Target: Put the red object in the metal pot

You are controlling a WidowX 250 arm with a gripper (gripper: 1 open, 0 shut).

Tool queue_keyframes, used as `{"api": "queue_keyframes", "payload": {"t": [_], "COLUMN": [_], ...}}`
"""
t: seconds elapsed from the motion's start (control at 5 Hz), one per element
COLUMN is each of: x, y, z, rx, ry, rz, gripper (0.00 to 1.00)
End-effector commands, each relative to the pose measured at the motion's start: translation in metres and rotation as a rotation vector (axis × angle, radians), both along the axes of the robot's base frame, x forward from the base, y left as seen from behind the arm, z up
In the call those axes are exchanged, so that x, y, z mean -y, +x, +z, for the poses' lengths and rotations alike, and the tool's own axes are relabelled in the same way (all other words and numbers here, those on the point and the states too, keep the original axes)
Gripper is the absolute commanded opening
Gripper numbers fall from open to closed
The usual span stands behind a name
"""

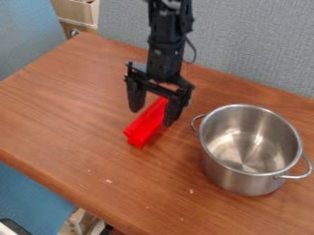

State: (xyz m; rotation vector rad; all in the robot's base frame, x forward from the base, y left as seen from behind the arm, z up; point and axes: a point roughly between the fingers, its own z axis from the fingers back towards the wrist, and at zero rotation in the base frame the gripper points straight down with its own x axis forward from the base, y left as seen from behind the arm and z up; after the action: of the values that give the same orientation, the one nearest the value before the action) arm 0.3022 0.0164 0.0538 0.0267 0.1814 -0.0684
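The red object (pixel 143 126) is a bright red long block lying on the wooden table (pixel 61 101), just left of the metal pot. My gripper (pixel 154 99) points down over the block's far end, open, with one finger (pixel 134 94) to the left and the other (pixel 177 103) to the right of that end. Whether the fingers touch the block I cannot tell. The metal pot (pixel 252 147) stands empty and shiny at the right, with small handles on its sides.
The table's front edge runs diagonally at the lower left. A blue wall rises behind the table, and a beige object (pixel 79 13) sits at the back left corner.
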Motion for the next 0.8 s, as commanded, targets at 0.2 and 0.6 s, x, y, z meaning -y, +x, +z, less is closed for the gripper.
{"api": "queue_keyframes", "payload": {"t": [0.2, 0.6], "x": [-0.013, -0.015], "y": [0.021, 0.029], "z": [-0.006, -0.012], "rx": [0.038, 0.033], "ry": [0.033, 0.047], "rz": [0.005, 0.001], "gripper": [1.00, 0.00]}}
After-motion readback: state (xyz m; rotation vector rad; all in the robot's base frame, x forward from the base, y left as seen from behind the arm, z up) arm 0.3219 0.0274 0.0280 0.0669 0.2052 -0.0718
